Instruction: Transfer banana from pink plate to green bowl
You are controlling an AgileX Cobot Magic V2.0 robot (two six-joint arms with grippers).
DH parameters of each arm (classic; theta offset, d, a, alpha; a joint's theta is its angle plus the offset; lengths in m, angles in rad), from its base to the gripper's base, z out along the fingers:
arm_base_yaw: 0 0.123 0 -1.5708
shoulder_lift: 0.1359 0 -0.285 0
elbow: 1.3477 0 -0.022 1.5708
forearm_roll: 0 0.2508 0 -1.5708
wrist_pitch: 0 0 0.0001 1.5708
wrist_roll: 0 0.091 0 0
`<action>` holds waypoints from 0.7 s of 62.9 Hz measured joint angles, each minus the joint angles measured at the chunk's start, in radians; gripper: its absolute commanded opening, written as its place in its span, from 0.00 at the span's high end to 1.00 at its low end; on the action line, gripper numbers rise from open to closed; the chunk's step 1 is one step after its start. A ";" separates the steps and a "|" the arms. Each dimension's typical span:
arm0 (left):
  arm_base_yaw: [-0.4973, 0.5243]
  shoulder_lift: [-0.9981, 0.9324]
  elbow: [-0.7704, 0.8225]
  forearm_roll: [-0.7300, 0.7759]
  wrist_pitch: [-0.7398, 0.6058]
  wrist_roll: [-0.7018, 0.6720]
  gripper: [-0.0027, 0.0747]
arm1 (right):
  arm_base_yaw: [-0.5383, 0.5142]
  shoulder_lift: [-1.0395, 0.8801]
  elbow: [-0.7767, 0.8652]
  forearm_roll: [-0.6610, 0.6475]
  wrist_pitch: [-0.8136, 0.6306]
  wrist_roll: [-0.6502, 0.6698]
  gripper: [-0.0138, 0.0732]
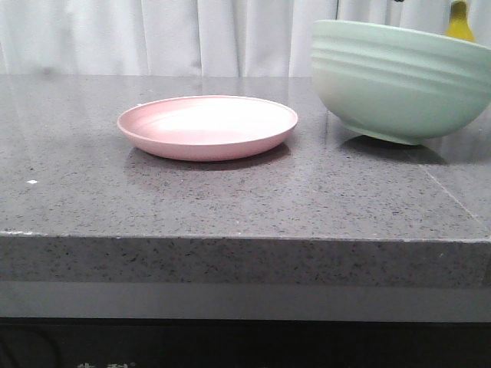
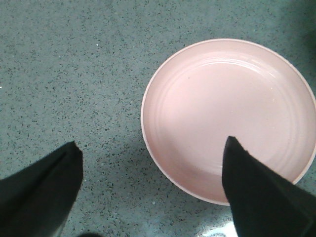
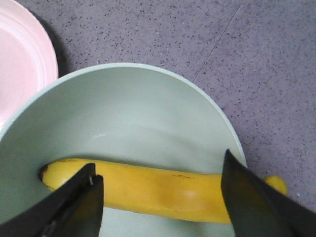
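Observation:
The banana lies inside the green bowl, its stem end resting over the rim. In the front view only its yellow end pokes above the bowl at the far right. The pink plate sits empty at the middle of the counter, left of the bowl. My right gripper is open above the bowl, its jaws spread along the banana and not gripping it. My left gripper is open and empty above the near rim of the plate. Neither gripper shows in the front view.
The plate and bowl stand on a grey speckled stone counter with a front edge close to the camera. A white curtain hangs behind. The plate's rim lies close beside the bowl in the right wrist view.

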 measured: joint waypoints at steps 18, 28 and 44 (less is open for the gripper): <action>0.016 0.000 0.000 0.004 -0.053 -0.071 0.43 | 0.000 -0.049 -0.036 0.014 -0.002 0.117 0.41; 0.098 0.000 0.000 0.008 -0.078 -0.117 0.82 | 0.000 -0.099 -0.037 0.016 0.017 0.240 0.75; 0.306 -0.068 0.009 0.001 -0.086 -0.130 0.99 | 0.000 -0.161 -0.027 0.016 0.029 0.293 0.90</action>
